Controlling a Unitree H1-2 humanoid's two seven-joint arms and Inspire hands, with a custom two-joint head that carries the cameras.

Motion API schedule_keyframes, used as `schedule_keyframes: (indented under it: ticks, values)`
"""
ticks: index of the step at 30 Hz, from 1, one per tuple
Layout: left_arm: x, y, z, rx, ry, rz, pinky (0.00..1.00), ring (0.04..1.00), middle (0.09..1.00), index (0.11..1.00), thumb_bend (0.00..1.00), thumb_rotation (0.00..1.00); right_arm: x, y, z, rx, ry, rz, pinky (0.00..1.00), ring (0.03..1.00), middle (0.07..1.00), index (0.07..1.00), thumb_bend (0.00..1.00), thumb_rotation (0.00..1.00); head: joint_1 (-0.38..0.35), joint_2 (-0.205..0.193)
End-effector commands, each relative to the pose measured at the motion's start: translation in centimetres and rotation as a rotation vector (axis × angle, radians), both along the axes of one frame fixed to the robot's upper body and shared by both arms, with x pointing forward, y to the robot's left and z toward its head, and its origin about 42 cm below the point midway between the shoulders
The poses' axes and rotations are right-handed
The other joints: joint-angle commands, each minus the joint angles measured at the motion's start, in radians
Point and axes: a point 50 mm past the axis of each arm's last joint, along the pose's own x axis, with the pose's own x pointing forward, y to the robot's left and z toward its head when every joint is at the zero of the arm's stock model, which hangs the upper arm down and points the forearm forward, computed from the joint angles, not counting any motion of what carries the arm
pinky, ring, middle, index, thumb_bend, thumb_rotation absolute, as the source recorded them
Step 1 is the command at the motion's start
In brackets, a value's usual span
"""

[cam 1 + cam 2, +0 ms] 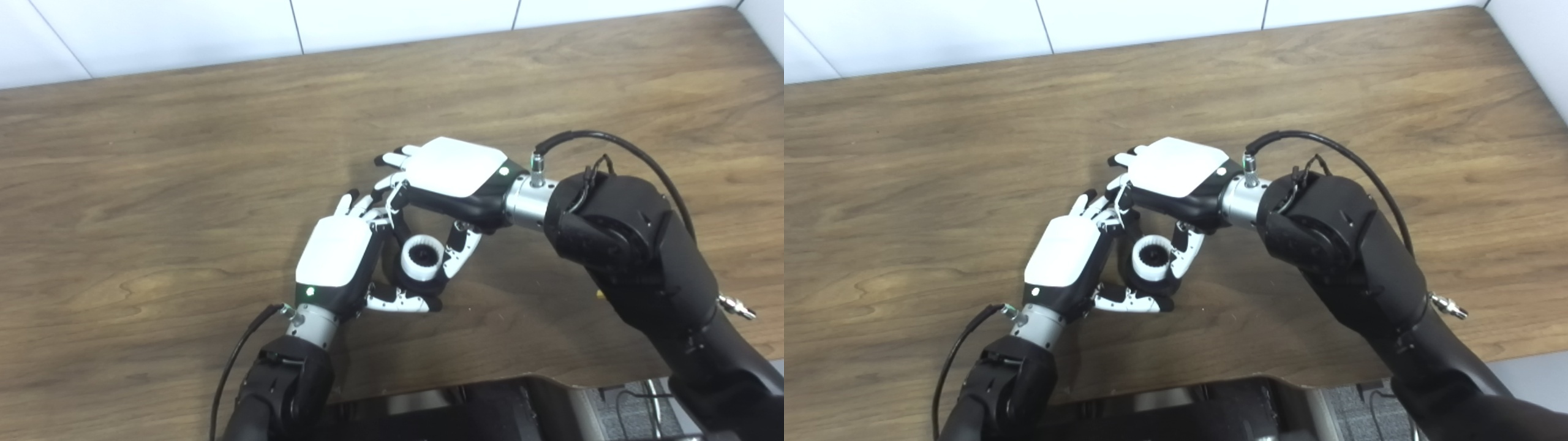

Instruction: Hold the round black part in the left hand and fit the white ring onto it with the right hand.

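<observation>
Centrally, above the wooden table (184, 153), both hands meet around the round black part (409, 278), which carries the white ring (421, 257) on its upper end. Left hand (337, 257): fingers curled about the black part, thumb beneath it. Right hand (456, 174): palm down, thumb touching the ring's right side, other fingers reaching past its far side; whether they grip it cannot be told.

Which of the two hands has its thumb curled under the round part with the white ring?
The left hand: its thumb lies beneath the black part bearing the white ring. The right hand reaches in from above instead.
</observation>
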Motion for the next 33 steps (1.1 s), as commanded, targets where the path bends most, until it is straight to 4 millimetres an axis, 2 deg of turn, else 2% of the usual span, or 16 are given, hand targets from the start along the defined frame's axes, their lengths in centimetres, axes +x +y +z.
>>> schedule_keyframes:
  ticks: [1,10,22,24,28,33]
  values:
    - [-0.1,-0.3,0.4,0.000,-0.019,-0.019,1.00,0.925,0.802,0.483,0.52,0.05,0.1,0.0,1.4,0.002,-0.070,0.010,1.00,1.000,0.881,0.656,0.96,0.34,-0.001,0.001]
    - [0.1,-0.3,0.4,-0.001,-0.024,-0.019,1.00,0.923,0.804,0.483,0.52,0.05,-0.1,0.1,2.4,0.016,-0.086,0.013,1.00,1.000,0.939,0.745,1.00,0.39,-0.006,-0.001]
    - [0.5,0.0,0.0,-0.003,-0.028,-0.016,1.00,0.917,0.800,0.484,0.52,0.05,0.0,-0.5,5.6,0.018,-0.115,-0.011,1.00,1.000,0.946,0.752,1.00,0.39,-0.017,-0.011]
    - [0.5,0.0,-0.1,-0.001,-0.028,-0.016,1.00,0.918,0.798,0.484,0.52,0.05,0.1,-0.9,6.0,0.018,-0.105,-0.025,1.00,1.000,0.932,0.714,1.00,0.39,-0.017,-0.013]
    - [0.6,0.0,-0.2,0.004,-0.031,-0.015,1.00,0.917,0.796,0.483,0.52,0.05,0.5,-2.0,6.4,0.027,-0.088,-0.058,1.00,1.000,0.887,0.571,1.00,0.38,-0.019,-0.018]
    - [0.6,0.2,-0.3,0.000,-0.029,-0.015,1.00,0.923,0.796,0.483,0.52,0.05,0.8,-3.2,6.8,0.050,-0.111,-0.083,1.00,1.000,0.871,0.502,1.00,0.38,-0.027,-0.026]
